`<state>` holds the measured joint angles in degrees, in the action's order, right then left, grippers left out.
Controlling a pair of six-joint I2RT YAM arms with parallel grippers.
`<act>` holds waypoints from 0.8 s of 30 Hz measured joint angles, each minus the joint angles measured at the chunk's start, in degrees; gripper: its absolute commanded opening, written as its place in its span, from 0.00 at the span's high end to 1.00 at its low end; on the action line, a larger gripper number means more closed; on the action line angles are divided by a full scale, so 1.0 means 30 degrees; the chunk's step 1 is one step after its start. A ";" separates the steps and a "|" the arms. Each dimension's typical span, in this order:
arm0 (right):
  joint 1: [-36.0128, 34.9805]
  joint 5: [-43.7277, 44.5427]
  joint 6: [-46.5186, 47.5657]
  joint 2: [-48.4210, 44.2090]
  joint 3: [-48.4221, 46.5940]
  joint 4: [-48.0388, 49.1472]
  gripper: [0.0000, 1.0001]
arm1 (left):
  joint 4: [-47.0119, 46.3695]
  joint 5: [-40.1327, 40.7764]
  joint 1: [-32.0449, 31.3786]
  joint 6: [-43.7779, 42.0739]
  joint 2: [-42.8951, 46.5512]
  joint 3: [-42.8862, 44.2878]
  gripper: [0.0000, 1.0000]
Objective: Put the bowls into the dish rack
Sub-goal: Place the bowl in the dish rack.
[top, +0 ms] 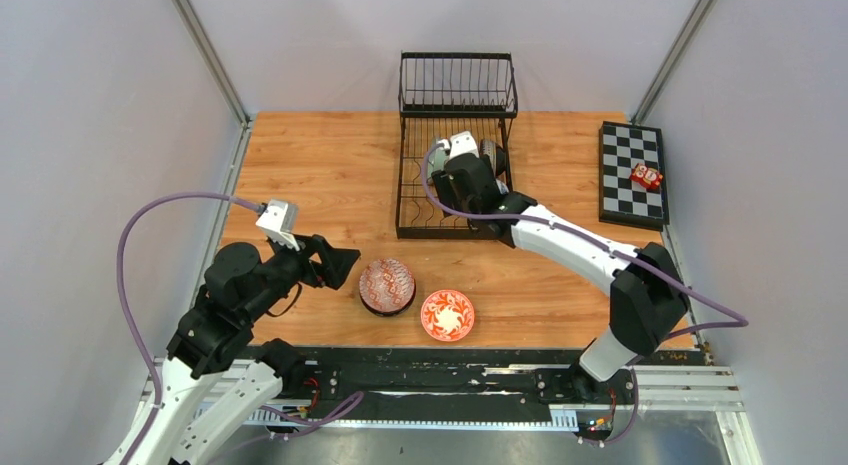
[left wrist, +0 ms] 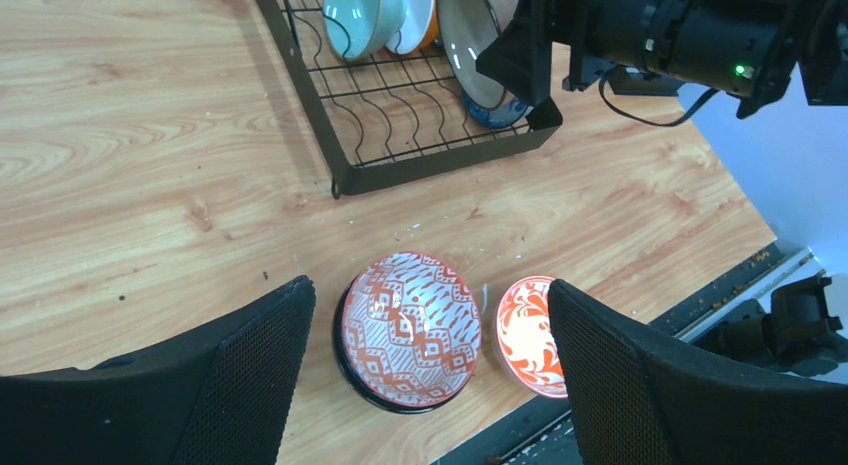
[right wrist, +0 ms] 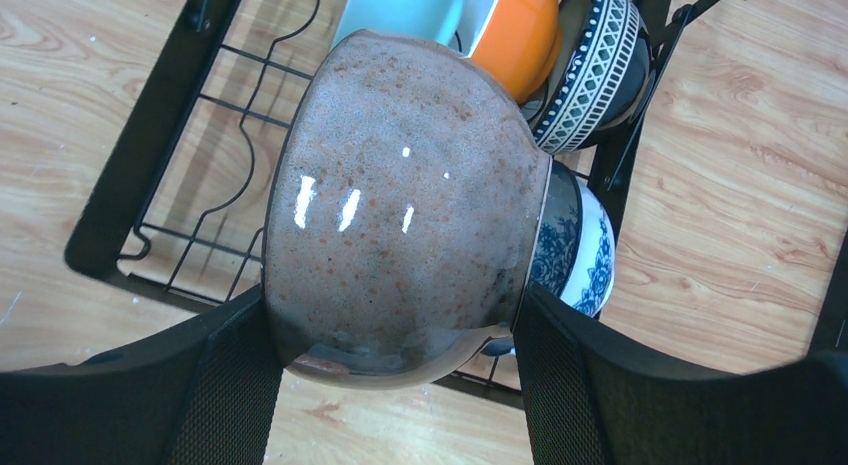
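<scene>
Now the right end effector (right wrist: 398, 325) is clamped on a speckled brown bowl (right wrist: 400, 205), tilted over the dish rack (top: 458, 84) beside other bowls (right wrist: 505, 35) standing in it. The left end effector (left wrist: 428, 305) hangs with fingers apart above the red-patterned bowl (left wrist: 410, 330) and orange-red floral bowl (left wrist: 525, 335) on the tabletop (left wrist: 130, 135).

Two arms – left arm (top: 225, 285), right arm (top: 560, 235): white link shells, black joint housings. Purple cable (top: 190, 195) to each wrist. Pale grey camera box (top: 277, 219). Broad black fingers (left wrist: 235, 380), mesh-textured faces. Small green light (left wrist: 738, 71) on the right wrist housing.
</scene>
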<state>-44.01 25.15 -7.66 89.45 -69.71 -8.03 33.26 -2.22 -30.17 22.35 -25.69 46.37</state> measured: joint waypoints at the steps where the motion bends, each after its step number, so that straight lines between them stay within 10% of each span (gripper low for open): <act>1: 0.0138 -0.0029 -0.0007 0.0211 -0.0095 0.0102 0.98 | 0.0000 0.0022 0.0000 -0.0095 0.0160 -0.0051 0.08; 24: 0.1231 -0.1217 -0.0605 0.2761 -0.0306 0.0372 0.98 | 0.0408 0.0984 0.0000 -0.1260 0.1137 -0.1355 0.01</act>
<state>-40.32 21.50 -9.47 97.73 -70.63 -6.92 34.48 0.73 -30.17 18.57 -22.28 42.30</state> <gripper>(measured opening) 0.742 0.993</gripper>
